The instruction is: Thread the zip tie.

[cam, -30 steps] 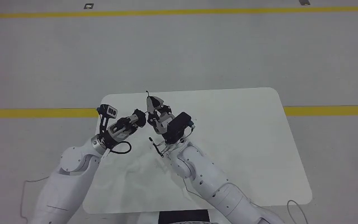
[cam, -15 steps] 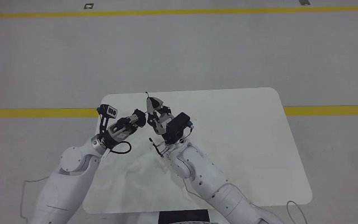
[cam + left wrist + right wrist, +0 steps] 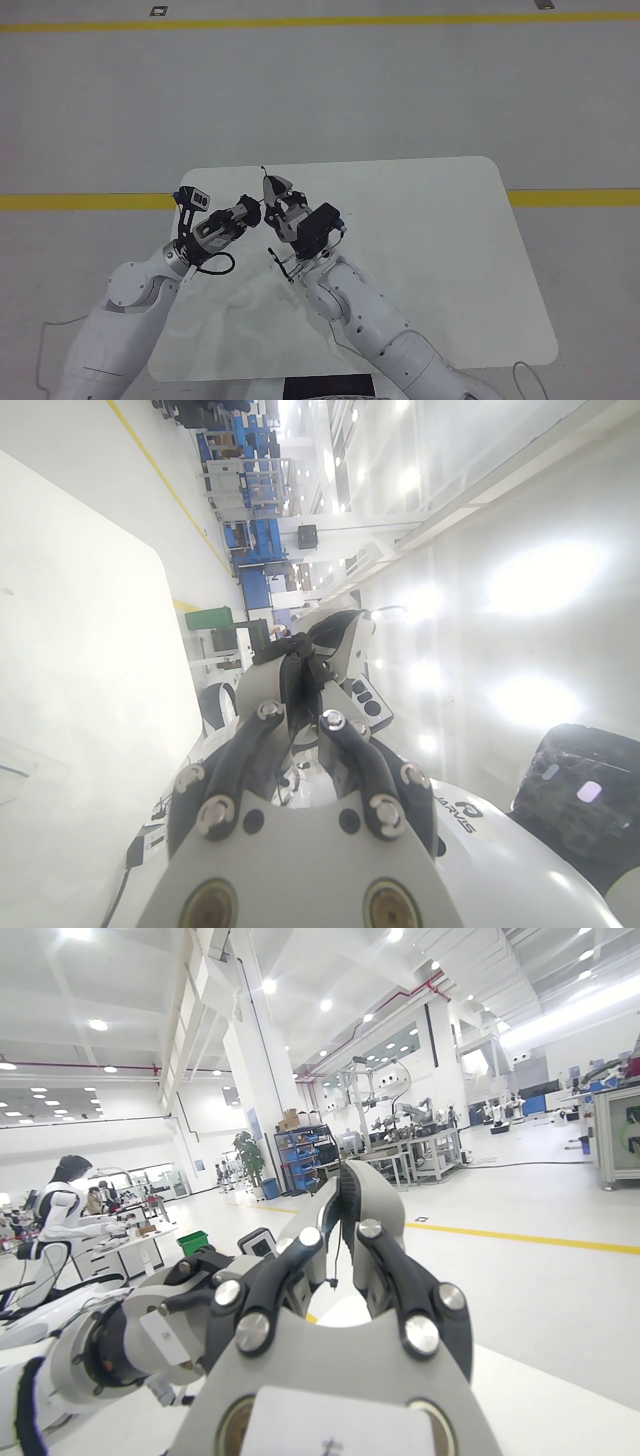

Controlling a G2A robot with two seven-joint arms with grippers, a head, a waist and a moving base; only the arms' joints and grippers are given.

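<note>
**Small wrist turn on the right, threading not yet settled**

Over the last second, the right end effector (image 3: 272,195) has turned slightly at the wrist and drawn in a touch toward the left end effector (image 3: 247,211). The left one has kept its place. Both hang close together above the far-left part of the tabletop (image 3: 430,250), almost touching.

In the right wrist view, the right fingers are pressed together on the zip tie (image 3: 339,1238). It is a thin black strand running down between the pads with its end hanging free. In the top view, its other end pokes up past the fingertips, and that tip has hardly shifted.

In the left wrist view, the left fingers meet on a small black piece at their tips, probably the tie's head, though it is hard to make out.

A change this small looks like fine alignment of tail to head. Whether the tail has entered the head cannot be told.
</note>
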